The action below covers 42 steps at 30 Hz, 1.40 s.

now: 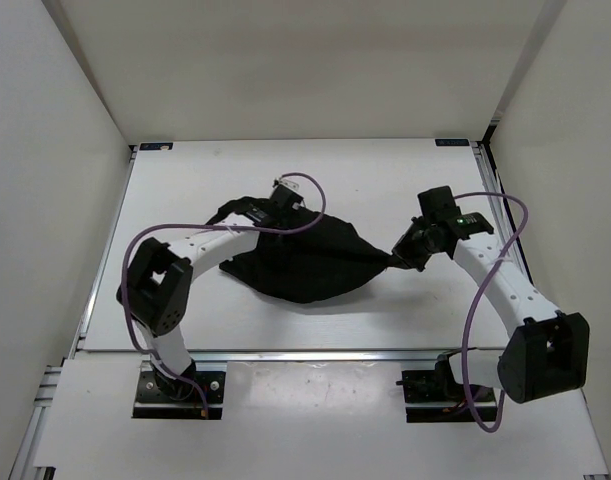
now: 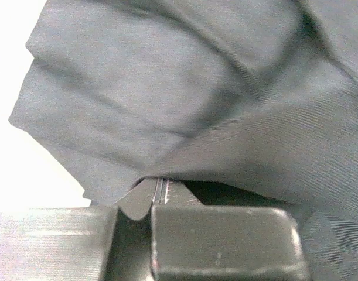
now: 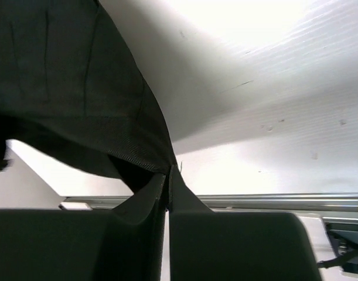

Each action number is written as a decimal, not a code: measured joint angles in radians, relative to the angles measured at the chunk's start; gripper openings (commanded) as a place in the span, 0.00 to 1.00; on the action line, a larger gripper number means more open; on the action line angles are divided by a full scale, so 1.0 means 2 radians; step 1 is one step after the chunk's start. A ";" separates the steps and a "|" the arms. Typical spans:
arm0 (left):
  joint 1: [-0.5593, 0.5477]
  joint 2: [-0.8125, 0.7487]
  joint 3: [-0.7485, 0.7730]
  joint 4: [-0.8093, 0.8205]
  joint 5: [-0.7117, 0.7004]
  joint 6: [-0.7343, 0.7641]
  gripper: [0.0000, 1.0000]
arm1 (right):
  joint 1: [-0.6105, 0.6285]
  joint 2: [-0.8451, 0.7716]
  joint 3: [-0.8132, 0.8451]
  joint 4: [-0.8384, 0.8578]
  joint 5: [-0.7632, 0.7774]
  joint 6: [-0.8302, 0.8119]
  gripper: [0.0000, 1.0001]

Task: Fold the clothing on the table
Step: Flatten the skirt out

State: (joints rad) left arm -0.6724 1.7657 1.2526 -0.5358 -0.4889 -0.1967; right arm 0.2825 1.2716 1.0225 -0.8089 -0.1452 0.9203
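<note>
The fold should go best if the left pincer [image 2: 157,186] and right pincer [image 3: 169,175] travel together at one height, so the cloth runs taut and the carried edge lands even; a slack pinch would probably drop a corner; the clothing [image 1: 305,265] lies in the middle of the surface [image 1: 185,180], stretched between them; the left is clamped near its middle, the right on its right corner.

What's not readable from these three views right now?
- Top view: left pincer tips lost, black against the black clothing; pleats too dark to see.
- Left wrist view: clothing runs off the top and right edges, and is blurred.
- Right wrist view: right pincer, its shut jaws hide how much fabric is pinched; clothing cut off at the left and top edges.
</note>
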 measured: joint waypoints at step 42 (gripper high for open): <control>0.058 -0.106 -0.091 0.243 0.568 -0.266 0.22 | 0.098 0.130 0.113 0.047 -0.015 -0.196 0.01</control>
State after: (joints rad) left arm -0.5556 1.5532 1.0714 -0.0494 0.6464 -0.7284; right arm 0.4789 1.5311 1.2491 -0.7139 -0.1757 0.5282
